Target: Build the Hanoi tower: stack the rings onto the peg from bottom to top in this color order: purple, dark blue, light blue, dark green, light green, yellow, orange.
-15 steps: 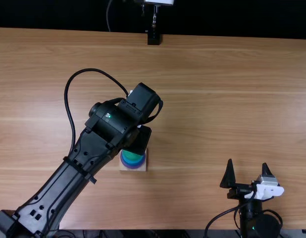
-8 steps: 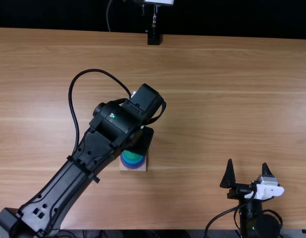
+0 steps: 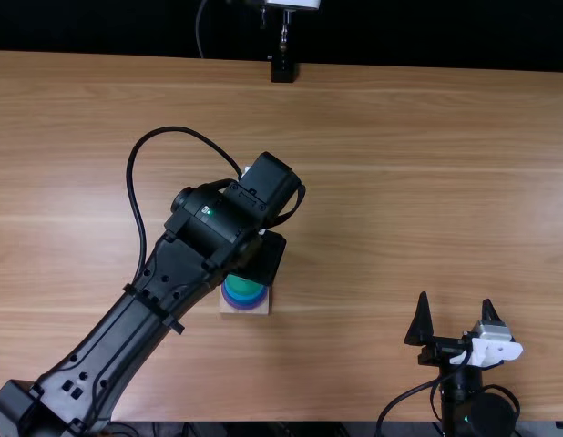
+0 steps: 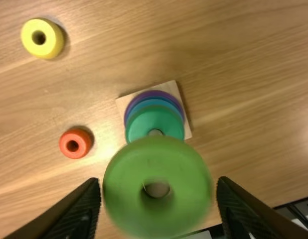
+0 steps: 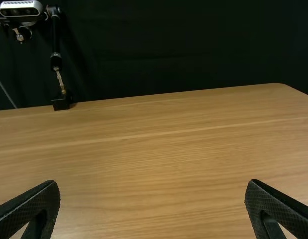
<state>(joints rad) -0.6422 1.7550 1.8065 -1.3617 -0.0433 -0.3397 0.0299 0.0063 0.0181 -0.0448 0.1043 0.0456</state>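
"What have we got in our left claw (image 3: 262,259)?"

"We have the light green ring (image 4: 128,185), loose between the two opening fingers, its hole showing in the left wrist view. We have just let go of it above the bench (image 3: 400,182)."

"And where's our stack?"

"Below the claw. From the top view we see part of it poking out beside the claw, on the near side. The dark green ring (image 4: 140,124) is uppermost, with blue (image 4: 153,100) under that and the purple ring (image 4: 153,93) against the wooden base (image 4: 173,88). We can make out the tip of the peg (image 4: 155,132) in the dark green ring's hole, just beside our loose ring's rim in the wrist view. Whether we're squarely over it, we can't tell."

"Our other rings?"

"Both lie on the bench with their holes up, off to one side of the left claw. The orange ring (image 4: 67,144) is the nearer one to it; the yellow ring (image 4: 29,36) sits farther out."

"And our right claw (image 3: 454,298)?"

"Released, its fingers spread wide. We have it well apart from the left one, by the bench's near edge."
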